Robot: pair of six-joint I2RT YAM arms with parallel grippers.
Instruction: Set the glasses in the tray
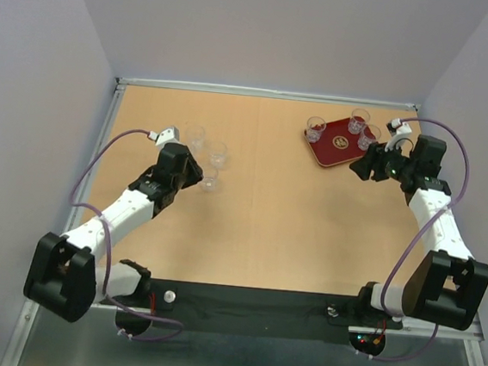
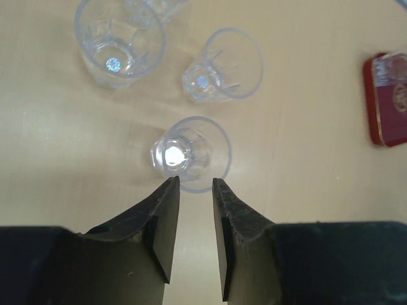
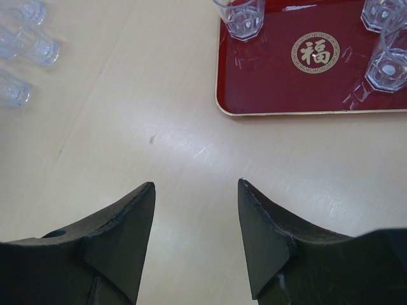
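Observation:
The dark-red tray (image 1: 331,153) lies at the far right with three clear glasses on it (image 1: 316,129) (image 1: 359,121) (image 1: 368,137). Four more glasses stand on the table at the left (image 1: 196,137) (image 1: 218,154) (image 1: 209,178). My left gripper (image 1: 196,177) is empty, its jaws a narrow gap apart. Its tips (image 2: 194,181) sit just short of the nearest glass (image 2: 189,152), with three glasses beyond (image 2: 121,41) (image 2: 222,63). My right gripper (image 3: 197,184) is open and empty over bare table just off the tray's (image 3: 273,89) edge.
The tray's end shows at the right edge of the left wrist view (image 2: 388,108). A fourth glass is cut off by the top edge there (image 2: 156,6). Grey walls (image 1: 54,87) close in the table on three sides. Purple cables (image 1: 99,156) loop off both arms.

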